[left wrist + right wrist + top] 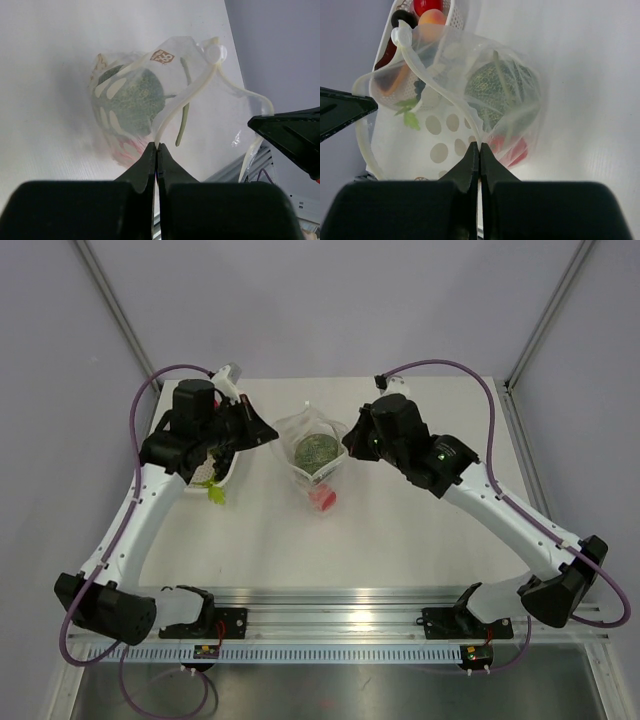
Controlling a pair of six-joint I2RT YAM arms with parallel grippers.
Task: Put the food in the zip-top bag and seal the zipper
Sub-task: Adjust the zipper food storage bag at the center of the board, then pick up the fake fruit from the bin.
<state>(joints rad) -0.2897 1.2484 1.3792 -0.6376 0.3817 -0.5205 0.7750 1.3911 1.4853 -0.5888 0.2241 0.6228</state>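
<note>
The left gripper (pixel 156 150) is fully closed, pinching the zipper (pixel 186 100) at 9 o'clock of the mid-table zip-top bag (pixel 315 452). The right gripper (pixel 479 150) is equally clamped on the zipper at 3 o'clock. Unlike the left wrist view, the right wrist view shows a white tray (pixel 454 15) holding a red ball (pixel 427 5) and a peach ball (pixel 432 19).

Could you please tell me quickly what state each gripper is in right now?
Left gripper: closed, pinching the rim of the zip-top bag.
Right gripper: closed, pinching the same bag's rim.
</note>
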